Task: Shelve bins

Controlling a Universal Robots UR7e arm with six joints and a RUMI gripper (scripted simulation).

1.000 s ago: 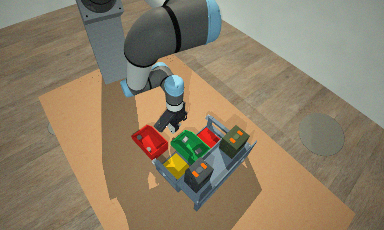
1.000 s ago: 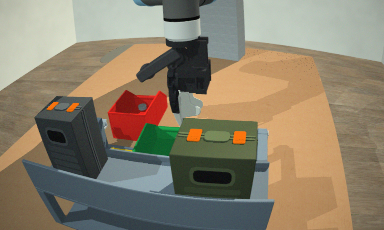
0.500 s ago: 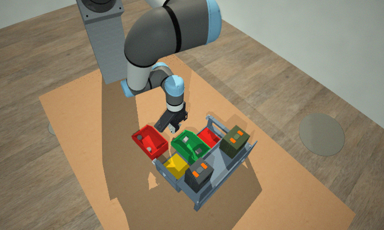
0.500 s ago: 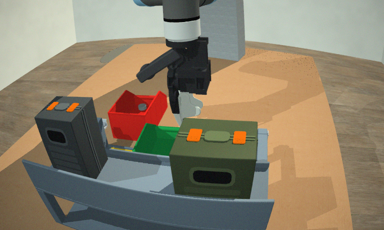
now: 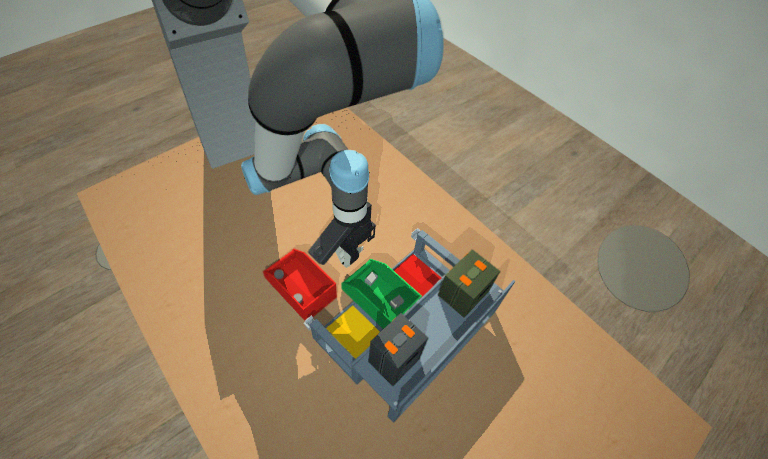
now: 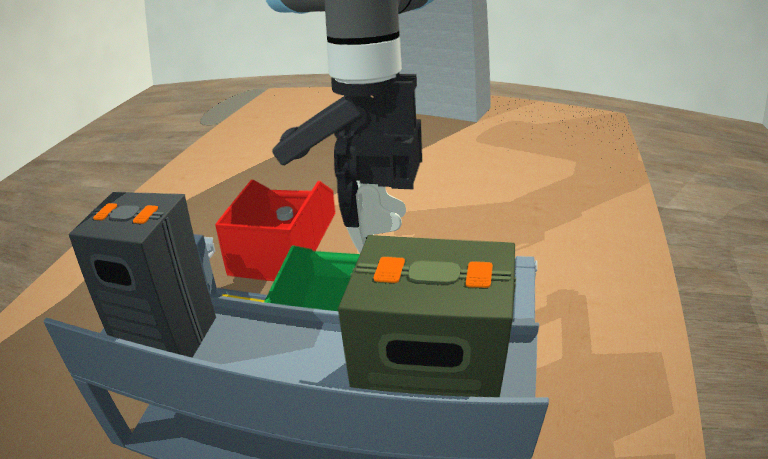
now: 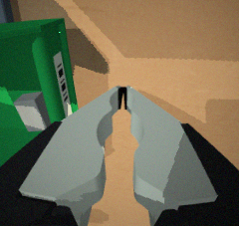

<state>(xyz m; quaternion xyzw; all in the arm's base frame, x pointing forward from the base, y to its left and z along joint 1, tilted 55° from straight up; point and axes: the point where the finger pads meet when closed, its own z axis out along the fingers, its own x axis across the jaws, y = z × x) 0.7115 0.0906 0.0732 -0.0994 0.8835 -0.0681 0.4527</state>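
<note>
The gripper is shut and empty, pointing down just outside the green bin's front, on the robot's side of the shelf. The green bin is in the middle of the lower shelf, its open front toward the robot and grey parts inside. It appears to stick out at the front; the green mark is hidden. The red bin stands on the table beside the shelf, with grey parts inside. The yellow mark and red mark lie uncovered either side of the green bin.
The shelf's upper board overhangs the back of the lower level. A dark grey case and an olive case stand on it. Shelf end frames rise at both sides.
</note>
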